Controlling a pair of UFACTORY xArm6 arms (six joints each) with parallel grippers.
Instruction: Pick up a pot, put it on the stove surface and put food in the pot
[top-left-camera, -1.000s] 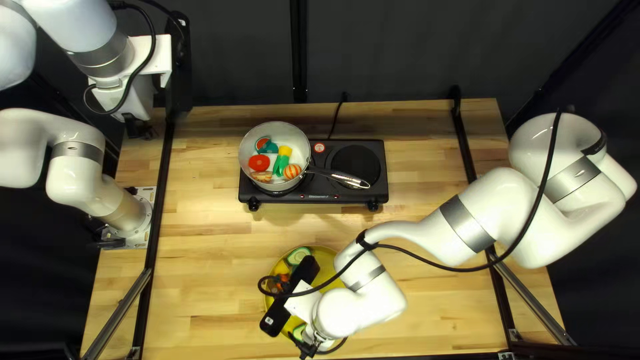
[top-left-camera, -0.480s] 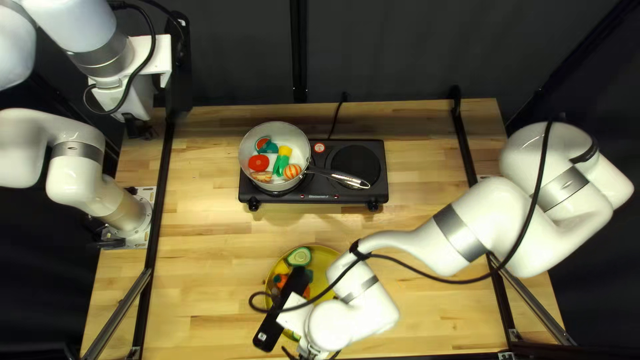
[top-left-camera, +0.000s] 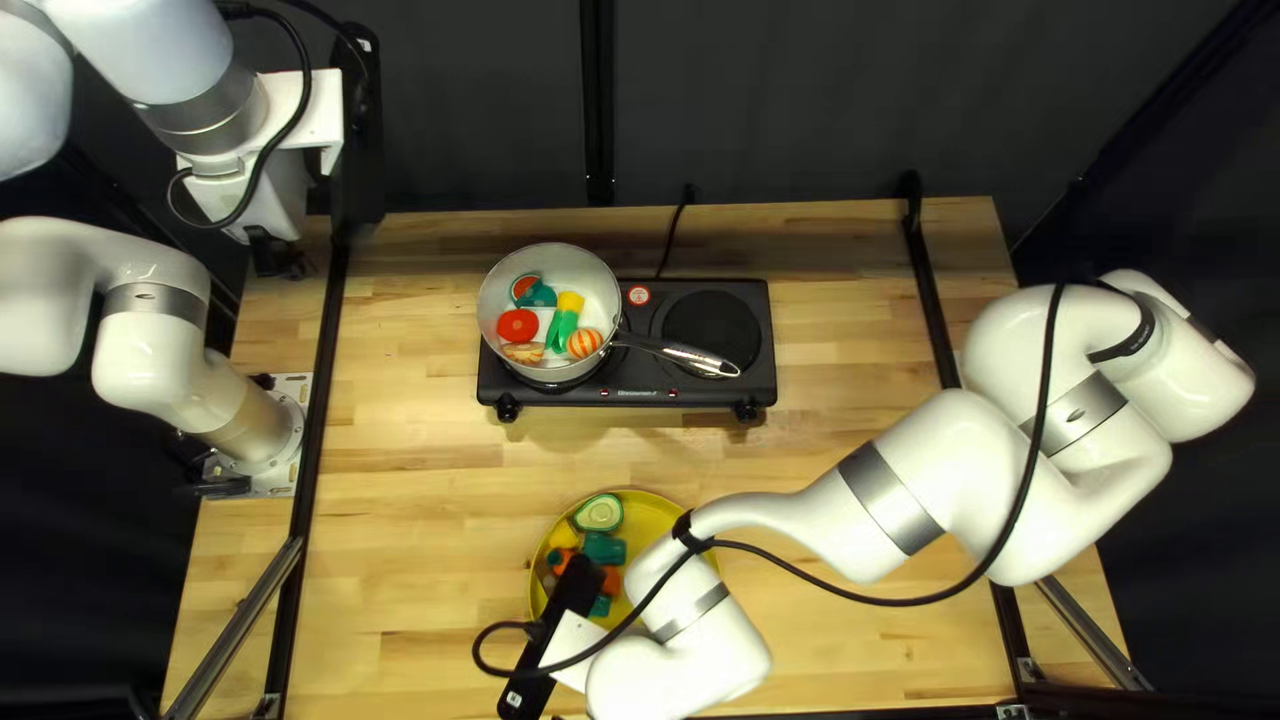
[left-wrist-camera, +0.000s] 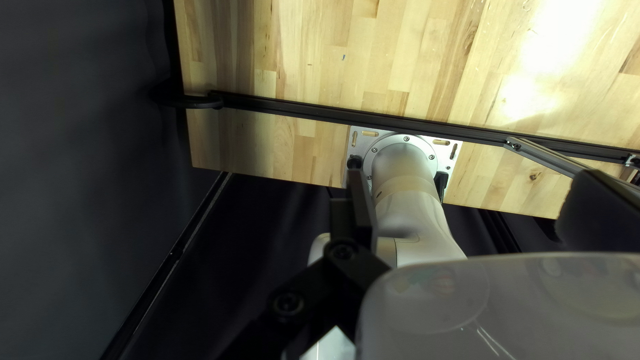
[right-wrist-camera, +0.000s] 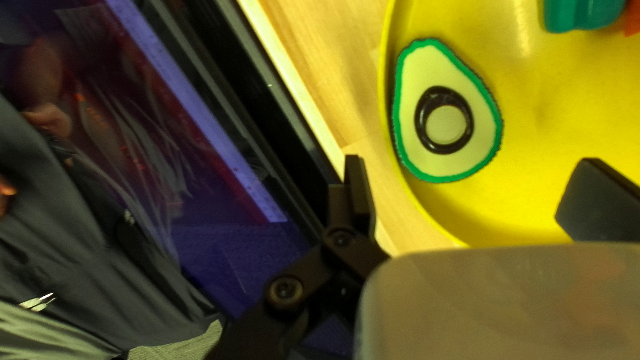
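R hand (top-left-camera: 574, 650) spread, L hand (top-left-camera: 274, 200) too — yellow plate (top-left-camera: 651, 523) w/ avocado (top-left-camera: 599, 512); pot (top-left-camera: 576, 274) on stove (top-left-camera: 714, 395) w/ toy food (top-left-camera: 518, 326).

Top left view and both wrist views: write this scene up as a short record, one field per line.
pot: on the stove, handle toward the right of the top left view
in the pot: toy food, including a red disc and a striped ball
yellow plate: partly hidden by my right arm
on the plate: avocado half, teal piece, others partly hidden
right claw: open, holding nothing, near the avocado half
left claw: open, holding nothing
person: hand visible in the right wrist view
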